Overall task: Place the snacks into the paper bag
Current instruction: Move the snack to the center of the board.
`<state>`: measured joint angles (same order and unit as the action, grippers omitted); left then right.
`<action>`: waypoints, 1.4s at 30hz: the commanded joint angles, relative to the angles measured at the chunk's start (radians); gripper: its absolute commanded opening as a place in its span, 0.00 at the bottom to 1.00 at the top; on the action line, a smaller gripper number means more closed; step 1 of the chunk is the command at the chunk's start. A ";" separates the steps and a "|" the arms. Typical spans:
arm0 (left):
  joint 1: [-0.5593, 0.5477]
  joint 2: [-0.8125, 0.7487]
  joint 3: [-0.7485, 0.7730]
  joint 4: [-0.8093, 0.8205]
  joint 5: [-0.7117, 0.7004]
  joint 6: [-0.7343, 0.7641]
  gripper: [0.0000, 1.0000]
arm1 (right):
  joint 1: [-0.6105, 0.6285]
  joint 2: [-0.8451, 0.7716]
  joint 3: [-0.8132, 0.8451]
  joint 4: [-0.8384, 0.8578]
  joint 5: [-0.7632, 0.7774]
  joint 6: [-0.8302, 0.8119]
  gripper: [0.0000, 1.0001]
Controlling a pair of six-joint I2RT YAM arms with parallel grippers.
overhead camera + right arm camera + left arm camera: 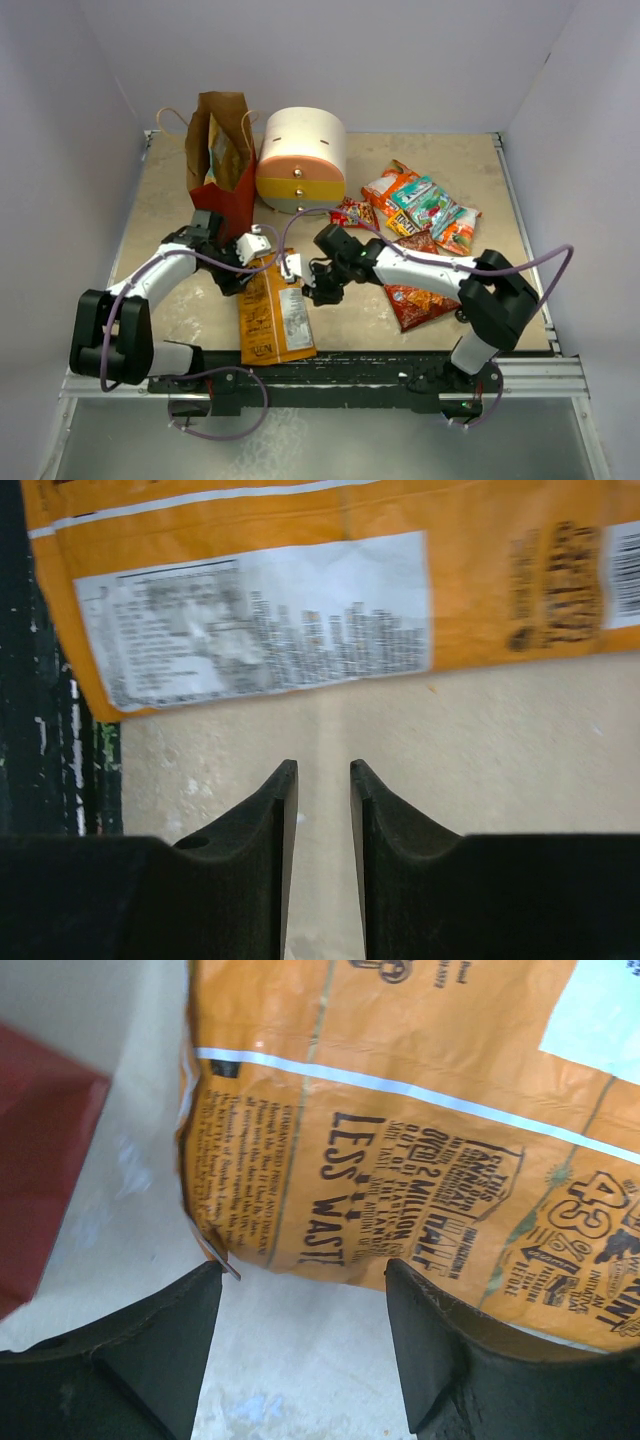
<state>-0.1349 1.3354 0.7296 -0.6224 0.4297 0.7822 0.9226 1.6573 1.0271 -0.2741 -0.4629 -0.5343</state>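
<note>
A large orange chip bag [272,312] lies flat on the table near the front edge. My left gripper [248,268] is at its top left corner. In the left wrist view the gripper [305,1270] is open, with the bag's printed edge [400,1160] just past the fingertips and only bare table between the jaws. My right gripper [305,288] sits at the bag's right side. Its jaws [323,770] stand a narrow gap apart with nothing in them, and the bag's label side [300,620] is beyond the tips. The paper bag [218,150] stands upright at the back left with a tan snack showing inside.
The round drawer unit [300,160] stands right of the paper bag. A red Doritos bag [420,298] and several small packets [425,205] lie on the right half of the table. The paper bag's red lower part [40,1160] is close behind the left gripper.
</note>
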 commanded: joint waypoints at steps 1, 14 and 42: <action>-0.100 0.026 0.060 0.014 -0.004 -0.008 0.69 | -0.092 -0.110 0.029 -0.038 -0.025 -0.031 0.31; -0.391 0.277 0.301 0.113 0.006 -0.129 0.71 | -0.368 -0.482 -0.119 0.035 0.040 -0.011 0.33; -0.260 0.232 0.353 -0.150 0.189 -0.282 0.96 | -0.051 -0.327 -0.325 0.389 0.072 -0.253 0.25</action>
<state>-0.3790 1.5162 1.0542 -0.7471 0.5983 0.5835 0.8276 1.2930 0.7036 -0.0154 -0.4278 -0.7177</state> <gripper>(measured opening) 0.958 0.259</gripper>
